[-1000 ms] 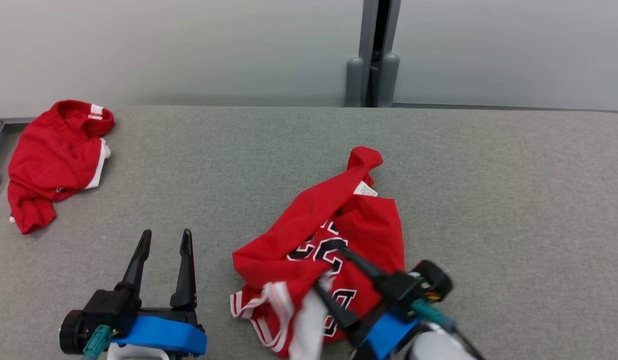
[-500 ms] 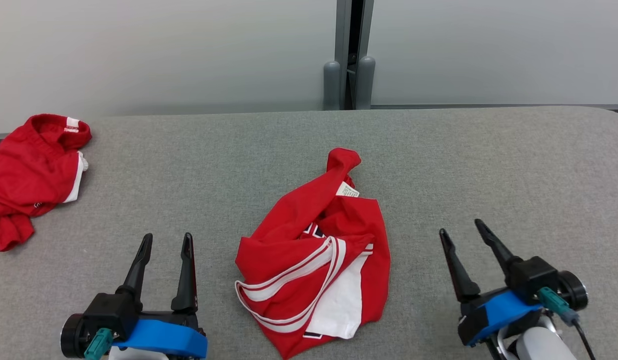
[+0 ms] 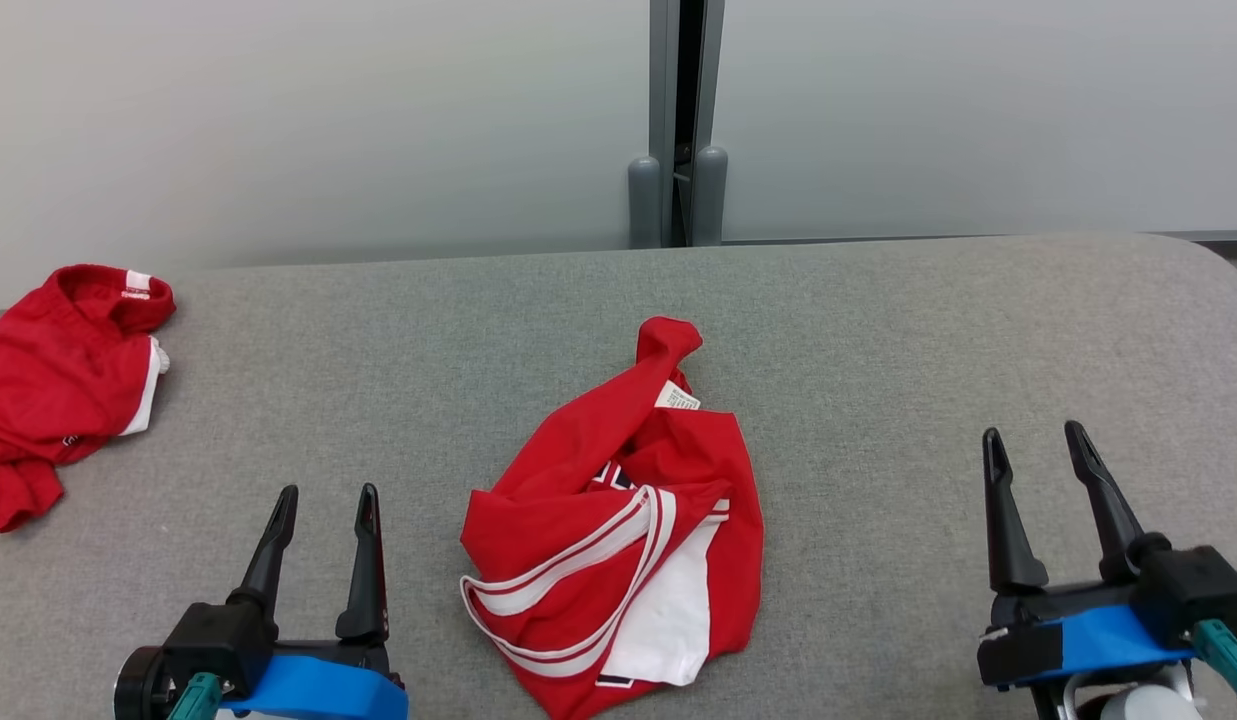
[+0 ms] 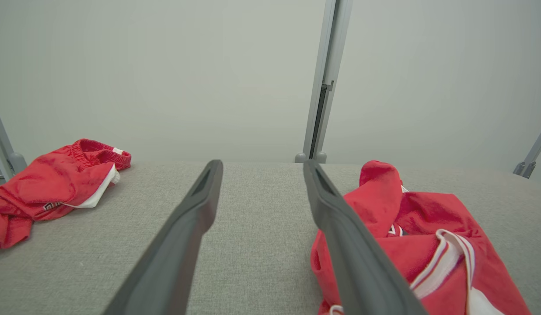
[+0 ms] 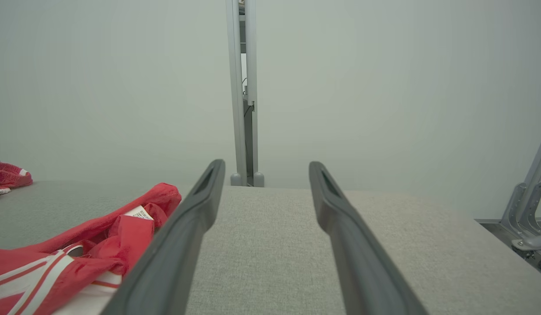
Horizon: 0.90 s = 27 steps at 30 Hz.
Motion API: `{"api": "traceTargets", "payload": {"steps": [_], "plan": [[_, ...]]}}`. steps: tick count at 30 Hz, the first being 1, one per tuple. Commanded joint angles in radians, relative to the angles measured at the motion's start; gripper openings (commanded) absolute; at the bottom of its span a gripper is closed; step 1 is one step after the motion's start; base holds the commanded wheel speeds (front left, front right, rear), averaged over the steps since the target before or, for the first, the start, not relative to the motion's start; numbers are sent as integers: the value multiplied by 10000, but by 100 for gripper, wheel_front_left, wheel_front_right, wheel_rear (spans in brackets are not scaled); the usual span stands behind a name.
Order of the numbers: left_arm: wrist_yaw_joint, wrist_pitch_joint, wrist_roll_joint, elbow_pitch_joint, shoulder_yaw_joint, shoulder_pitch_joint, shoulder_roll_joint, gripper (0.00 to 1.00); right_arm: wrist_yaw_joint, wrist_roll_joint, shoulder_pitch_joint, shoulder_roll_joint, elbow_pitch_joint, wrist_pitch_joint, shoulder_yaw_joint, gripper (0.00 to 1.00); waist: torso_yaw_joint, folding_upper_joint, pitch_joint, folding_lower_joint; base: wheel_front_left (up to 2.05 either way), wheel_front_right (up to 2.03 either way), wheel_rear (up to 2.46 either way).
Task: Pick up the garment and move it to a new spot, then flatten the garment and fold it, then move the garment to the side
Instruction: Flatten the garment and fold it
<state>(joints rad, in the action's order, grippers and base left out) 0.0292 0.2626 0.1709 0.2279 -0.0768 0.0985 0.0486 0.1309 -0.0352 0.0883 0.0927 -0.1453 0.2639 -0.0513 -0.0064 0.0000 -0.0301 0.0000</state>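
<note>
Garment point(image 3: 718, 470): crumpled, lower centre of frame, on grey table point(image 3: 878, 330).
Handling: soft, light, floppy; probably best pinched at a striped edge.
Left hand point(image 3: 328, 492): spread wide, empty.
Right hand point(image 3: 1034, 432): spread wide, empty.

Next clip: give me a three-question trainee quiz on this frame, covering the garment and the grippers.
1. True or false: the right gripper grips the jersey.
2. How many red garments lie on the grey table?
3. The jersey is: A) folded flat; B) crumpled; C) hanging off the edge.
Key: 1 false, it is open and clear of the cloth; 2 two, the jersey and the red shorts; 3 B.
</note>
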Motion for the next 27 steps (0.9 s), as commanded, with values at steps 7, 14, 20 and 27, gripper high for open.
{"api": "traceTargets", "payload": {"steps": [7, 14, 20, 27], "plan": [[46, 34, -75, -32, 83, -288, 34, 100, -3, -82, -836, -325, 675, 9, 79, 100, -21, 0, 216, 0, 0, 0, 0], [40, 34, -78, -5, 86, -406, 34, 100, -3, -145, -995, -400, 553, 9, 316, 100, -11, 0, 324, 0, 0, 0, 0], [184, 34, -90, 3, -200, -4, 31, 100, -3, -147, -937, -418, 402, 9, 378, 100, 21, 0, 368, 0, 0, 0, 0], [447, 32, 24, 644, -1706, 1173, 31, 100, -3, -146, -675, -424, 167, 9, 662, 100, -170, 0, 299, 0, 0, 0, 0]]}}
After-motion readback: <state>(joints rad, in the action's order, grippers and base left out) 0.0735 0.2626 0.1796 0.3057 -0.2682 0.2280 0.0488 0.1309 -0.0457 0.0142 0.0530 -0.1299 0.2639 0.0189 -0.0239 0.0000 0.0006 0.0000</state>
